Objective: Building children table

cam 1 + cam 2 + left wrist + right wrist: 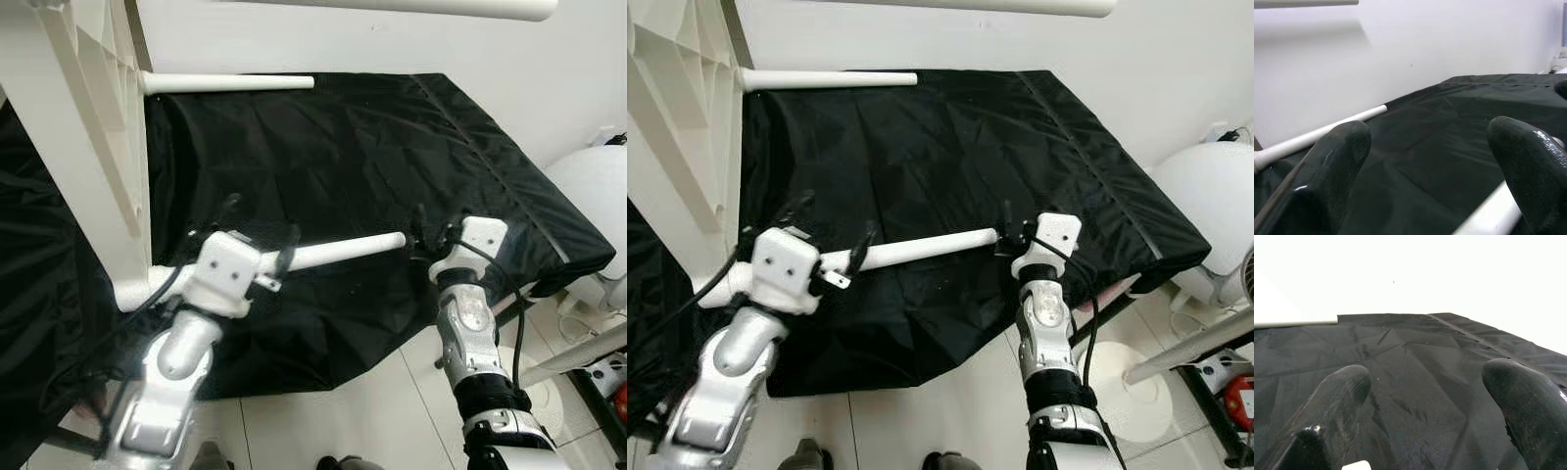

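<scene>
The white tabletop (83,137) stands on its edge at the left of a surface draped in black cloth (353,157). Its near white leg (338,251) juts out to the right over the cloth. Another leg (230,82) points right at the back, and a third (441,8) runs along the top. My left gripper (260,233) is open above the near leg close to its root; the leg (1488,215) runs beside one finger (1528,171). My right gripper (426,235) is open at the leg's free tip (1356,465).
The cloth-covered surface ends at its right corner (578,255), with tiled floor (362,411) below. A white rounded object (593,181) stands to the right. A white round base (1122,387) and white bars lie on the floor by my right arm.
</scene>
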Controlling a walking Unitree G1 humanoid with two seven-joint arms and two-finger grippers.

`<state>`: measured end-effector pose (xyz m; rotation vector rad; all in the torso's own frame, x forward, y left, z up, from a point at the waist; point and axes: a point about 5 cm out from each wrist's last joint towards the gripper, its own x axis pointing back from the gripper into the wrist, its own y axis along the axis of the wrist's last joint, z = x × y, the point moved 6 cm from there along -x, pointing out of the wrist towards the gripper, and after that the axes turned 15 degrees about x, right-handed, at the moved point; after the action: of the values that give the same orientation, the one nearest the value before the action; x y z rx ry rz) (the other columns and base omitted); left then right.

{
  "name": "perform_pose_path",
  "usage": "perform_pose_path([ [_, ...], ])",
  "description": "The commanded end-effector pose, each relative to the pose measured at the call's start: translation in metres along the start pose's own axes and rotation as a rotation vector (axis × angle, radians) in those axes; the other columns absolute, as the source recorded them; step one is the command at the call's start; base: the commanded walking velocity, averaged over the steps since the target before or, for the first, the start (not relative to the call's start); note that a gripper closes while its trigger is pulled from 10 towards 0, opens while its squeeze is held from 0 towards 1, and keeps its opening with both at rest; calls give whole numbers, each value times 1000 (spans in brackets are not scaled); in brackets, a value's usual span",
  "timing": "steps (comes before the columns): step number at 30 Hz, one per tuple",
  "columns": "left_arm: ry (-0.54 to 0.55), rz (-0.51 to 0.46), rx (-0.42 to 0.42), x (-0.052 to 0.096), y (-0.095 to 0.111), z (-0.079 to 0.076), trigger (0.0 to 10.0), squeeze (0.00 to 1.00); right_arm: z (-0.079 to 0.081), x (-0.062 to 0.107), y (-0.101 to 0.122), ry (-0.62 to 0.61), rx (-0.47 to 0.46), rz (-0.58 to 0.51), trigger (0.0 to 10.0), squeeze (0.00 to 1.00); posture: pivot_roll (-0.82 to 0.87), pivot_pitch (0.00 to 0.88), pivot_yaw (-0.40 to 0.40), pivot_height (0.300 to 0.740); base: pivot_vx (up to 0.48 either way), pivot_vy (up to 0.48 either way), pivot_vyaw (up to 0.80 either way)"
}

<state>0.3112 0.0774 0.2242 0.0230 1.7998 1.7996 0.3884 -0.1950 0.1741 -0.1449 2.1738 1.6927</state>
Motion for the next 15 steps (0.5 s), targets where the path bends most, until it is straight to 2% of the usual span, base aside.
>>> perform_pose_path([
  [1,7,30,24,-6,-9,-1,10000,0,-4,3,-5,-35,27,37,10000,0,56,60,-30,740,0,0,0],
  [7,28,35,48,-17,-16,2,10000,0,-5,5,-6,-54,58,47,10000,0,17,46,-24,740,0,0,0],
  [8,44,64,63,-23,-25,4,10000,0,-3,7,-4,-38,55,35,10000,0,7,42,-23,740,0,0,0],
  [9,16,108,75,-30,-36,1,10000,0,-1,9,-4,-26,55,27,10000,0,-8,35,-21,740,0,0,0],
  [10,-14,156,120,-37,-47,-4,10000,0,2,10,-3,-17,56,21,10000,0,-17,30,-20,740,0,0,0],
  [12,-14,156,120,-37,-47,-4,10000,0,2,10,-3,-17,56,21,10000,0,-17,30,-20,740,0,0,0],
  [13,-48,191,165,-40,-54,-10,10000,0,4,11,-2,-9,56,15,10000,0,-28,25,-15,740,0,0,0],
  [15,-48,191,165,-40,-54,-10,10000,0,4,11,-2,-9,56,15,10000,0,-28,25,-15,740,0,0,0],
])
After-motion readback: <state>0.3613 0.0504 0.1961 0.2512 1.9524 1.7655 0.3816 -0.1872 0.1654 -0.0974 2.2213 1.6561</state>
